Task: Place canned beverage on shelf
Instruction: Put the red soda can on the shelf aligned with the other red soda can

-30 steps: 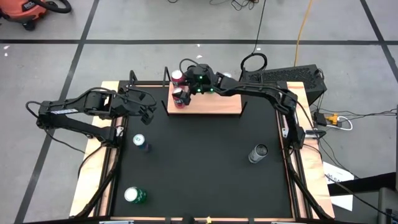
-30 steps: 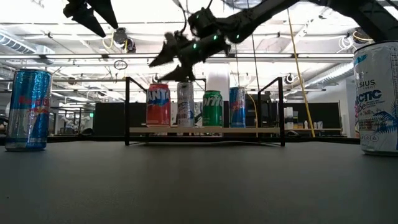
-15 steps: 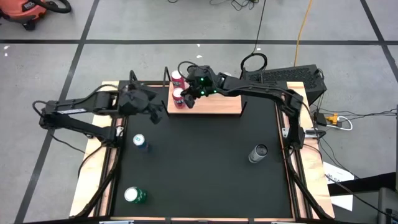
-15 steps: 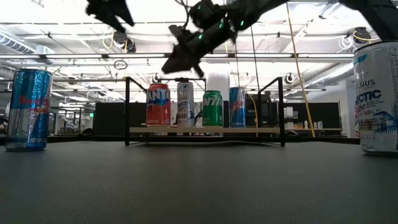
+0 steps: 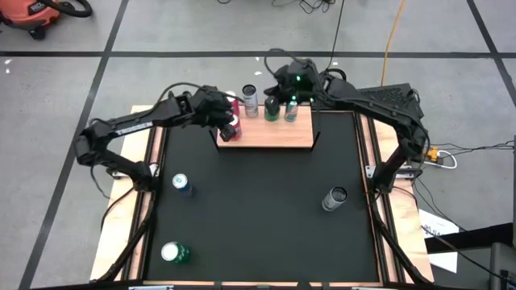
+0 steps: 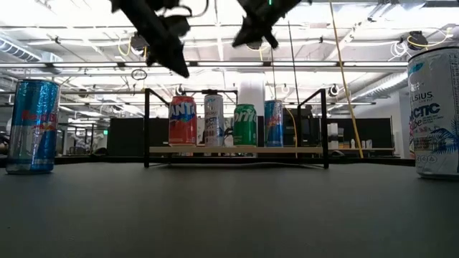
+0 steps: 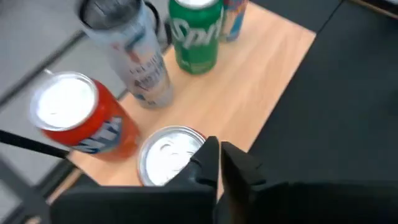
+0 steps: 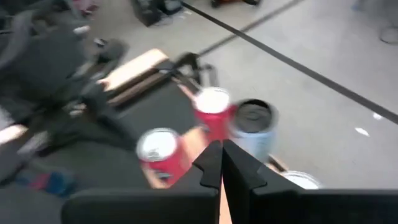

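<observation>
The wooden shelf (image 5: pixel 278 135) stands at the table's far edge and carries several upright cans: red ones (image 7: pixel 81 121), a tall silver one (image 7: pixel 130 56), a green one (image 7: pixel 196 34) and a blue one (image 6: pixel 272 123). My left gripper (image 5: pixel 228 121) hangs shut and holding nothing above the shelf's left end, over a silver-topped can (image 7: pixel 168 155). My right gripper (image 5: pixel 274 98) hovers shut and holding nothing above the shelf's far edge, higher than the can tops (image 6: pixel 247 36).
Three more cans stand on the black tabletop: a blue one (image 5: pixel 181 184) at the left, a green one (image 5: pixel 173 253) at the near left and a silver one (image 5: pixel 334 197) at the right. Black rod brackets (image 6: pixel 146 127) rise at the shelf's ends.
My left gripper has swung from the table's left side toward the shelf's left end, sinking a little, and has shut. My right gripper has risen from above the red cans, drawn back toward the far right, and has shut. The cans on the shelf stand unmoved.
</observation>
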Tool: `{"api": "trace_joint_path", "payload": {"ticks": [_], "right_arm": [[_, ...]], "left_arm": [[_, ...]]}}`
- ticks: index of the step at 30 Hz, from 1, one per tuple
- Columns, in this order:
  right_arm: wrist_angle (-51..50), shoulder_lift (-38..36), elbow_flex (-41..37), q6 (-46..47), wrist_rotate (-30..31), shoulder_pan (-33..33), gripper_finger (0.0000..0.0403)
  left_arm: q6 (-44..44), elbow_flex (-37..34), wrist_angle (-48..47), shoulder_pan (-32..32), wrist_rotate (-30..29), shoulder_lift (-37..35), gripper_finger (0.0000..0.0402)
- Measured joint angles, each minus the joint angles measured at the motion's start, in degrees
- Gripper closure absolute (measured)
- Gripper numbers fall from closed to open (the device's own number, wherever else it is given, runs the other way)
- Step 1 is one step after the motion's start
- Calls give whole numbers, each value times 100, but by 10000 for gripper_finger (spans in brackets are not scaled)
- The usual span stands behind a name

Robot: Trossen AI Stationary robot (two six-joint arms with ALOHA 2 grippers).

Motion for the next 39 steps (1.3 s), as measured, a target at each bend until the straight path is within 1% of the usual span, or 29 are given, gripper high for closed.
{"api": "trace_joint_path", "payload": {"ticks": [2,5,10,12,14,16,19,22,25,28,34,36,39], "right_arm": [[52,90,-5,24,-88,-137,403],[175,186,-5,122,-331,-227,403],[608,519,6,214,-809,-322,403],[677,718,271,302,-1032,-378,403],[539,971,701,262,-1054,-415,403],[293,1283,1208,160,-1089,-471,403],[-128,1779,1898,27,-1346,-535,403],[-523,2152,2331,-40,-1513,-607,403],[-750,2332,2432,-102,-1510,-673,403],[-749,2425,2432,-164,-1507,-714,403],[-774,2437,2432,-295,-1464,-784,403],[-776,2437,2432,-378,-1309,-807,403],[-733,2507,2436,-402,-1335,-851,403]], "left_arm": [[0,-2,65,72,124,132,391],[0,-2,72,102,128,253,387],[-14,-2,30,209,56,417,400],[-40,-2,-24,282,45,476,400],[-44,-2,-133,357,40,519,401],[-46,0,-242,436,41,555,401],[-38,15,-316,529,40,576,402],[-15,17,-348,589,47,576,402],[-11,17,-357,616,49,575,402],[-9,17,-396,619,47,571,402],[-18,20,-525,619,78,566,402],[-43,14,-570,628,78,507,402],[-33,-6,-686,630,70,335,402]]}}
